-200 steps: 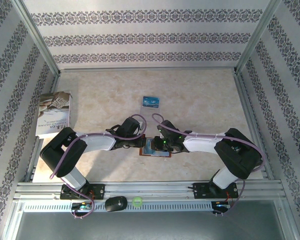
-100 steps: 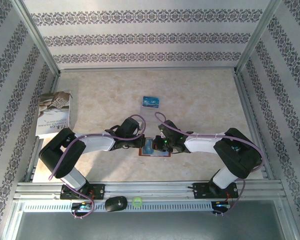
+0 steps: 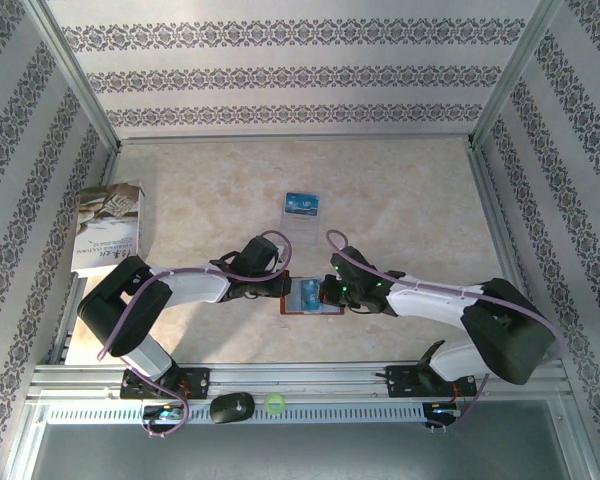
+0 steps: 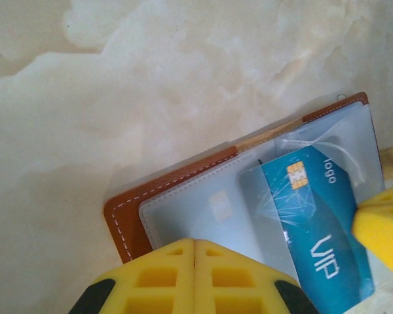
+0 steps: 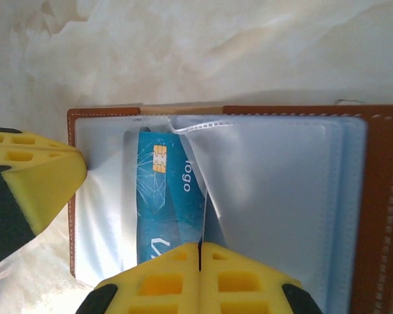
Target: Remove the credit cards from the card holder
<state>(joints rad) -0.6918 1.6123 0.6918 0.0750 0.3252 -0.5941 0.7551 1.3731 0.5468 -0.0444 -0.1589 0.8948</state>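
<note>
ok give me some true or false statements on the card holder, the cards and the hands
1. The card holder lies open on the table. True.
2. The blue card is fully out of its clear sleeve. False: part of it sits inside the sleeve.
3. The right hand is shut on the blue card's end. True.
4. The left hand is wide open. False: its fingers are shut together.
5. The booklet lies by the table's right edge. False: it lies by the left edge.
6. A second blue card lies farther back on the table. True.
</note>
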